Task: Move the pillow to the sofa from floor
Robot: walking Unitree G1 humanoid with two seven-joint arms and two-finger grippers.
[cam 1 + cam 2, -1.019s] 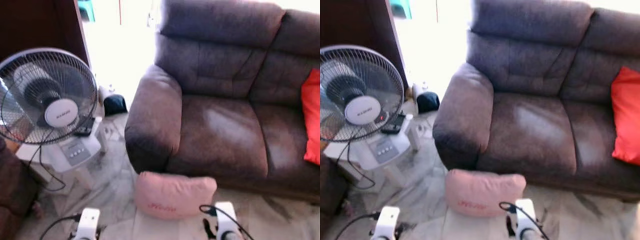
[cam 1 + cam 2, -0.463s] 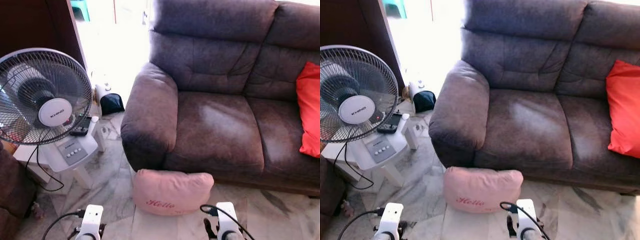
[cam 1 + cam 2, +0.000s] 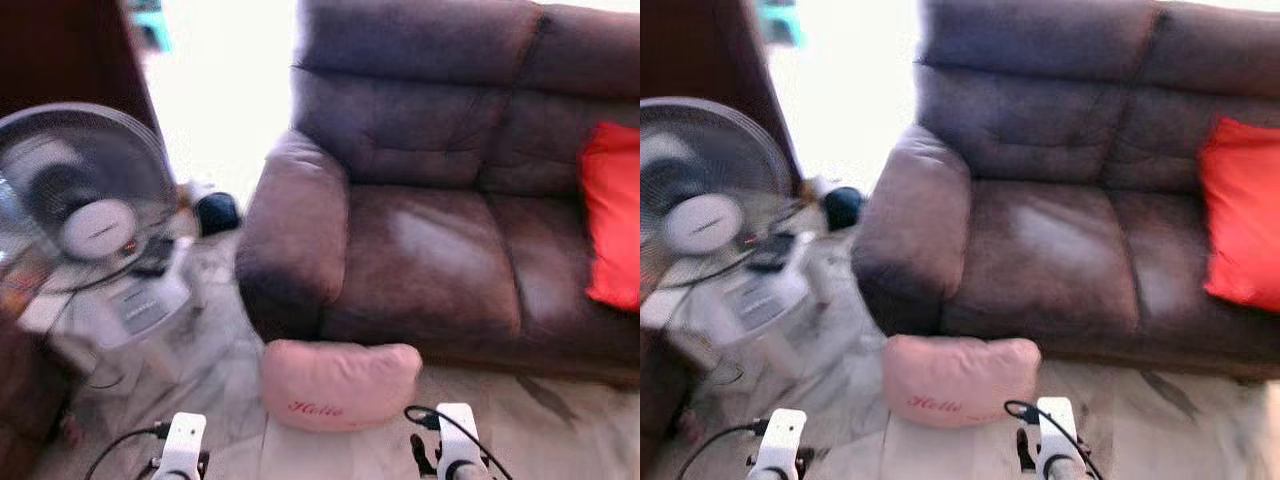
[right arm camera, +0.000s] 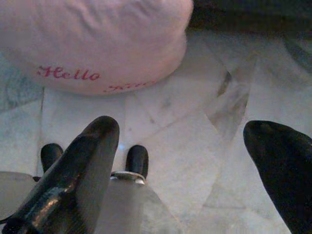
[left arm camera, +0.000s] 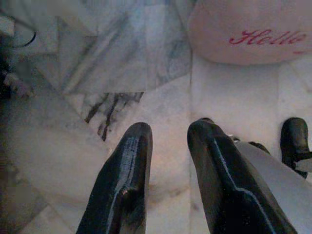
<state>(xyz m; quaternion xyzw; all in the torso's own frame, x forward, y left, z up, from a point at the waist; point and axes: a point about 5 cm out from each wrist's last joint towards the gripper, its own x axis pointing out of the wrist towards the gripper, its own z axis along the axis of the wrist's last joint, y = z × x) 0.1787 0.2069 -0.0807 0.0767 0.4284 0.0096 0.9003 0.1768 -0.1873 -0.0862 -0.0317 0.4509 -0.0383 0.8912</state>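
A pink pillow (image 3: 340,385) with red "Hello" lettering lies on the marble floor against the front of the brown sofa (image 3: 430,250), just below its left armrest. My two arms hang low, on my side of the pillow. The left gripper (image 5: 170,129) hovers over bare floor with a narrow gap between its fingers and nothing in them; the pillow (image 5: 243,34) lies ahead of it and to one side. My right gripper (image 4: 183,129) is wide open above the floor, a short way from the pillow (image 4: 92,44).
A red cushion (image 3: 612,215) rests on the sofa's right seat. A standing fan (image 3: 90,210) sits on a white stool to the left, beside a dark wooden cabinet (image 3: 60,50). A small black object (image 3: 215,210) lies on the floor near the armrest.
The head view has shifted a little and turned blurry. The pillow lies where it was, and neither gripper has taken hold of anything.
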